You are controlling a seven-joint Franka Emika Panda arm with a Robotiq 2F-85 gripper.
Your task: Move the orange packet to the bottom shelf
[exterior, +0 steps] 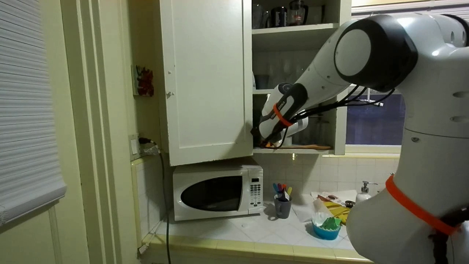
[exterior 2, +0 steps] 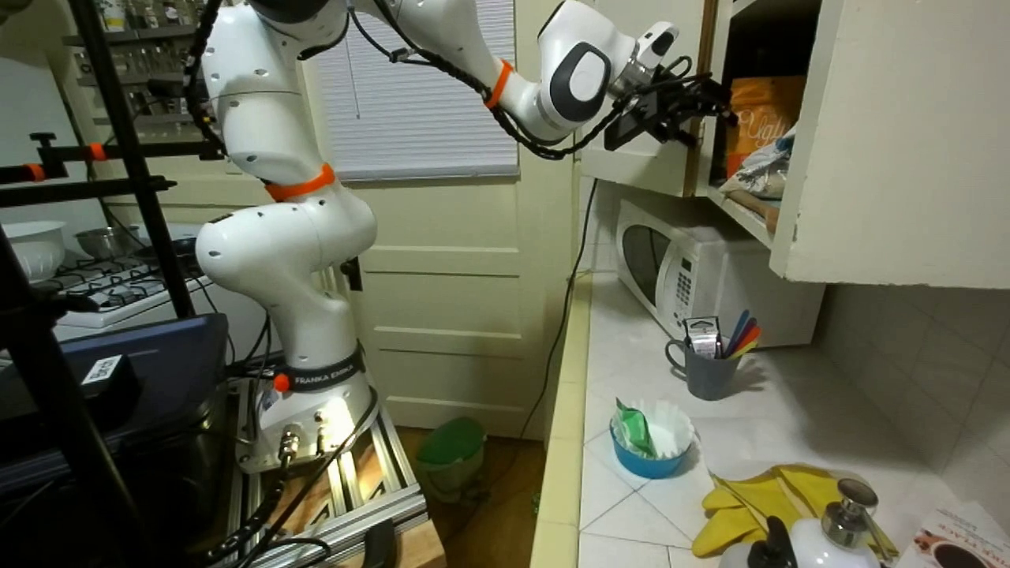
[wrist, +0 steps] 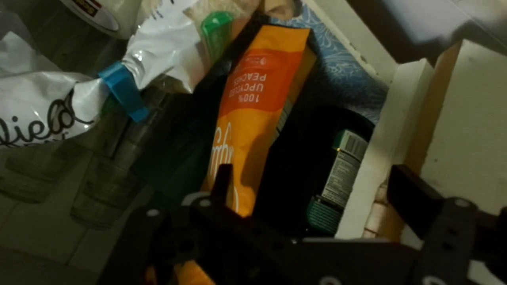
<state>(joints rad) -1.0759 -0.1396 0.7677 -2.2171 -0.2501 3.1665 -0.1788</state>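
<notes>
The orange packet (exterior 2: 761, 114) with white lettering stands on the bottom shelf (exterior 2: 746, 214) of the open cabinet. In the wrist view the packet (wrist: 257, 111) lies near the centre, and its lower part is partly covered by the gripper. My gripper (wrist: 317, 186) is open, with its fingers wide apart. One finger overlaps the packet's face in the picture; I cannot tell if it touches. The other finger is over the cabinet frame and door hinge side. Between them are a dark bottle and the frame. In an exterior view the gripper (exterior 2: 714, 126) is at the cabinet opening, beside the packet.
A dark bottle with a green label (wrist: 342, 170) stands beside the packet. White bags, one with a blue clip (wrist: 124, 91), and clear glasses (wrist: 105, 190) share the shelf. The open cabinet door (exterior: 209, 80) is close to the arm. A microwave (exterior: 216, 190) sits below.
</notes>
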